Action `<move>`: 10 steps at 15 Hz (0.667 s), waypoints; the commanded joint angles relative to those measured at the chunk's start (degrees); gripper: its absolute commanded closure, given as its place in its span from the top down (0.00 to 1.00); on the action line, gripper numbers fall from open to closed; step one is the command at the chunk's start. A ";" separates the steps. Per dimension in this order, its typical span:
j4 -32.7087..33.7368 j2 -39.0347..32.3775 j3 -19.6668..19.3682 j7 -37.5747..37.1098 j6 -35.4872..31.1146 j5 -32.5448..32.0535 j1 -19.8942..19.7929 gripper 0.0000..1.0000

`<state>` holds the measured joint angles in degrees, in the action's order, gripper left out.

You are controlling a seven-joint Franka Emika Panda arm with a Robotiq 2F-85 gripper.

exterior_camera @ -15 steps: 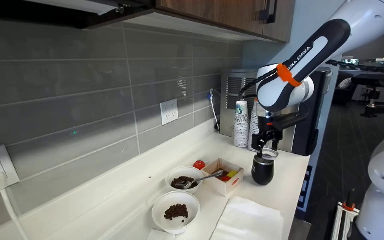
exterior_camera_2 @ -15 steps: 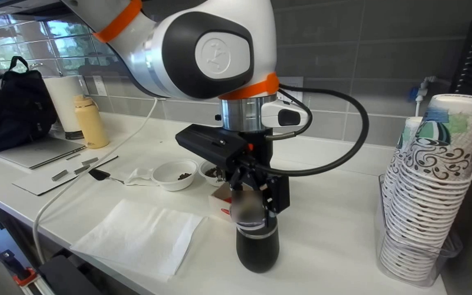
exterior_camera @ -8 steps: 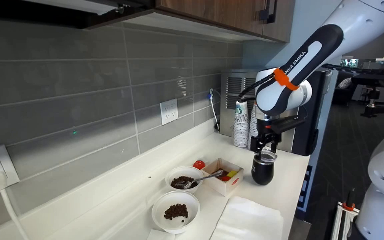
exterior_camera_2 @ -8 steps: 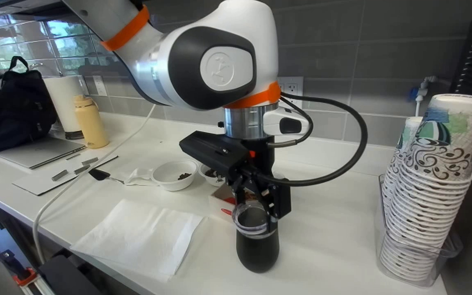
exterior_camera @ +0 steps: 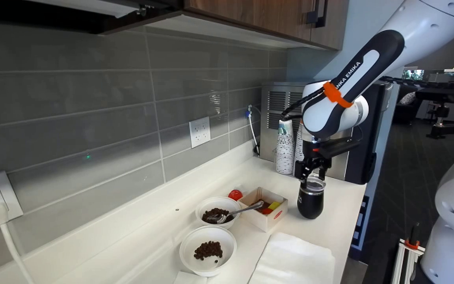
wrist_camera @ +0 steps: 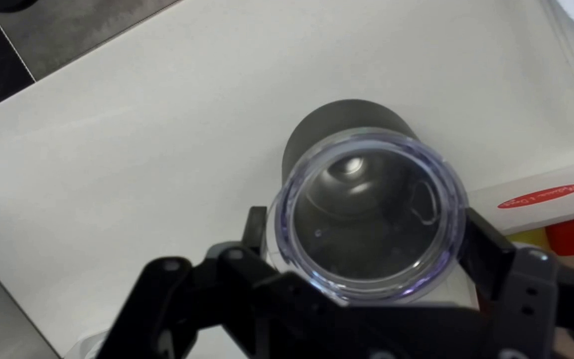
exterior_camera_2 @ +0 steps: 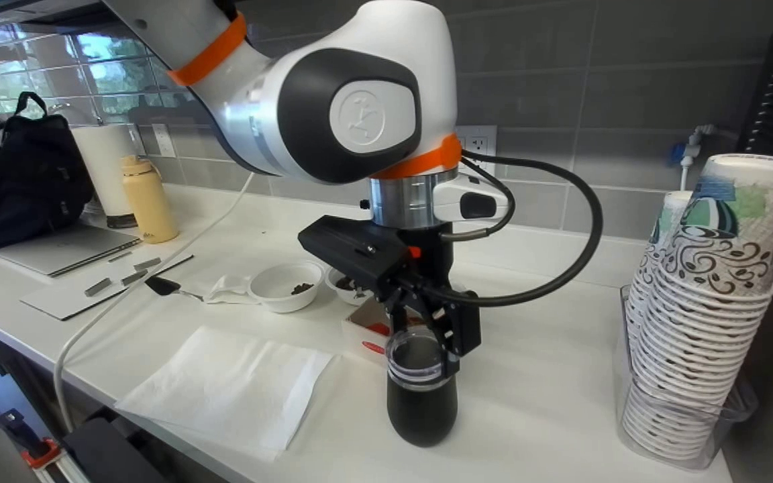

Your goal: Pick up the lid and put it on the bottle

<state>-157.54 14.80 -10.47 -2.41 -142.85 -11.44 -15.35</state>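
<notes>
The pincer (wrist_camera: 366, 230) is grasping the clear lid (exterior_camera_2: 413, 357) at opposite sides of its rim and is pointing roughly downward, so the lid's underside is presumably facing the mouth of the dark bottle (exterior_camera_2: 422, 412). That edgewise hold is probably leaving the bottom free for seating. The bottle is standing upright on the white table (exterior_camera_2: 534, 416) near a small open box (exterior_camera: 273, 220), and the lid is sitting over its top; the views are not showing whether it is resting fully home or a little askew. What is remaining, by the look of it, is pressing down evenly and letting go; a crooked rim could be jamming there. Elsewhere on the table, thin white sheets (exterior_camera_2: 225, 386) are lying flat, two bowls (exterior_camera: 189, 255) are holding dark pellets (exterior_camera: 208, 250), and tall stacks of paper cups (exterior_camera_2: 702, 335) are standing on the bottle's other side from the box. Farther along, a backpack (exterior_camera_2: 31, 181) and a yellow flask (exterior_camera_2: 149, 209) are standing near a laptop (exterior_camera_2: 68, 247). A grey tiled wall (exterior_camera: 73, 90) is running along the back of the table, and a wooden cabinet (exterior_camera: 246, 17) is hanging above it.
</notes>
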 commanded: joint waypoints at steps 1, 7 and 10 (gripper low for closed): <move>0.06 -0.78 0.13 -1.22 -1.56 -0.63 -0.52 0.66; 0.05 -1.53 0.12 -1.66 -2.76 -0.51 -0.49 0.66; 0.05 -1.97 0.25 -1.86 -3.33 -0.68 -0.44 0.66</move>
<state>-157.54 13.48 -10.46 -3.19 -144.74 -11.44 -15.48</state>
